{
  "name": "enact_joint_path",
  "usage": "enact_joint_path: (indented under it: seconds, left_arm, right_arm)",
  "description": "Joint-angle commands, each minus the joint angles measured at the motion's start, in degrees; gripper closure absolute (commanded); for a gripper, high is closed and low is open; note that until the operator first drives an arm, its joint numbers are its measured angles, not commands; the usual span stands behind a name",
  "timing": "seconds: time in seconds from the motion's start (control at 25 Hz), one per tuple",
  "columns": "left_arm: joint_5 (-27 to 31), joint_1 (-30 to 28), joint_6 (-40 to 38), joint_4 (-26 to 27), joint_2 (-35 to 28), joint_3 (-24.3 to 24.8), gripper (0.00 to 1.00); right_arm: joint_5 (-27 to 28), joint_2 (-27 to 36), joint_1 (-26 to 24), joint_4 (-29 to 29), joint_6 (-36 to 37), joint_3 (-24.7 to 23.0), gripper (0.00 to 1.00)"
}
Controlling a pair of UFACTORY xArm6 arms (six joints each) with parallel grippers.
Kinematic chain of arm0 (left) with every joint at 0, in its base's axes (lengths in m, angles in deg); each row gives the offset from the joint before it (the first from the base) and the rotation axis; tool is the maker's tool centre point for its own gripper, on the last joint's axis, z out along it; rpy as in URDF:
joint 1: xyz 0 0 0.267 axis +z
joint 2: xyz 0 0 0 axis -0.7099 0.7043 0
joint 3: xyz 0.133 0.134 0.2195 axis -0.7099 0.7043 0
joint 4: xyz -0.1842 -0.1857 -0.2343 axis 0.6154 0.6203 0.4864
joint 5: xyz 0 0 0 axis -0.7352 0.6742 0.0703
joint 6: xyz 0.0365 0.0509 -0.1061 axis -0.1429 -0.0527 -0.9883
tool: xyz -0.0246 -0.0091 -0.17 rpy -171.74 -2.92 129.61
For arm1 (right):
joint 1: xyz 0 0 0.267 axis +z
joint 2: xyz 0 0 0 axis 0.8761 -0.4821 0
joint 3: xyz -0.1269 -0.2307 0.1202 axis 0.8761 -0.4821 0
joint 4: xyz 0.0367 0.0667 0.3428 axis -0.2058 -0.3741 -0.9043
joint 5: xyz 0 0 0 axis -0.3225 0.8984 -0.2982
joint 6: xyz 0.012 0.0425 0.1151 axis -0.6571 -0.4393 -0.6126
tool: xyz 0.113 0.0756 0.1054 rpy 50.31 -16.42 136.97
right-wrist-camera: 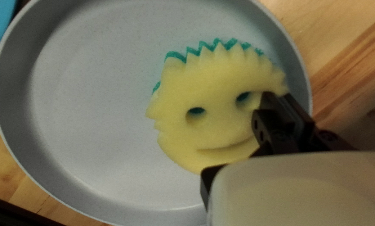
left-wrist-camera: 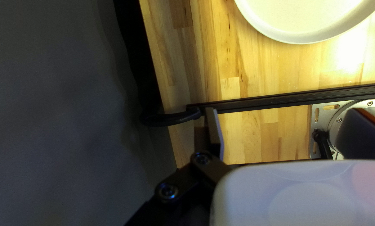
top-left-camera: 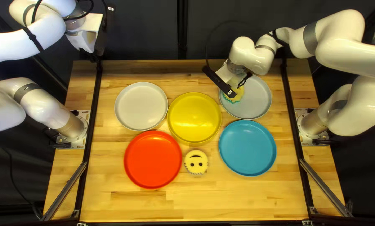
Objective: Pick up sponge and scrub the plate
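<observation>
Currently, the right gripper (top-left-camera: 240, 85) is lowered over the far right part of the table, its two fingers brought close together, with the edge of a yellow sponge (right-wrist-camera: 212, 92) pinched between them. The sponge is held with its smiling face up, a teal layer showing along its jagged edge, and is placed inside the grey plate (right-wrist-camera: 91, 104), to one side, near the rim. The left gripper (top-left-camera: 97, 59) is held above the table's far left corner with its fingers spread; in its wrist view one finger (left-wrist-camera: 214, 132) is seen and the other is hidden.

Just beside the grey plate, toward the near edge, a blue plate (top-left-camera: 247, 147) is set. Between the grey plate and a pale plate (top-left-camera: 141, 106) at the left, a yellow plate (top-left-camera: 194, 117) is placed. A red plate (top-left-camera: 153, 159) is set on the near side of the pale one. To the right of the red plate, a second sponge (top-left-camera: 195, 162), yellow with a face, is laid on the wooden table (top-left-camera: 237, 199). The table is flanked by the two arm bases and backed by a dark curtain (top-left-camera: 145, 29).
</observation>
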State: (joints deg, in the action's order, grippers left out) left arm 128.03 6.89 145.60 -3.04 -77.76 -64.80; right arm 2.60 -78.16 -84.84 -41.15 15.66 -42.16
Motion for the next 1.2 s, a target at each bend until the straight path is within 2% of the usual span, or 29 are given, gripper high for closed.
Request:
enact_joint_path:
  seconds: [0.04, 0.24, 0.36, 0.56, 0.88, 1.08, 1.2]
  left_arm:
    - [0.00, 0.00, 0.00, 0.00, 0.00, 0.00, 0.00]
    - [0.00, 0.00, 0.00, 0.00, 0.00, 0.00, 0.00]
    - [0.00, 0.00, 0.00, 0.00, 0.00, 0.00, 0.00]
    - [0.00, 0.00, 0.00, 0.00, 0.00, 0.00, 0.00]
    - [0.00, 0.00, 0.00, 0.00, 0.00, 0.00, 0.00]
    - [0.00, 0.00, 0.00, 0.00, 0.00, 0.00, 0.00]
    - [0.00, 0.00, 0.00, 0.00, 0.00, 0.00, 0.00]
  right_arm:
    - [-0.10, 4.26, 2.72, 1.08, -3.58, -4.10, 1.00]
    - [0.17, 8.44, 6.82, 1.67, -8.33, -8.20, 1.00]
    - [-0.10, 8.68, 8.38, 2.18, -10.04, -8.64, 1.00]
    - [-1.85, 4.49, 6.17, 2.44, -7.28, -5.90, 1.00]
    - [-0.93, -0.23, -1.87, 1.80, 0.84, -0.12, 1.00]
    - [-0.20, 0.61, -1.72, 1.95, -0.05, -0.37, 1.00]
    - [-0.53, 1.78, 0.34, 1.90, -2.18, -2.31, 1.00]
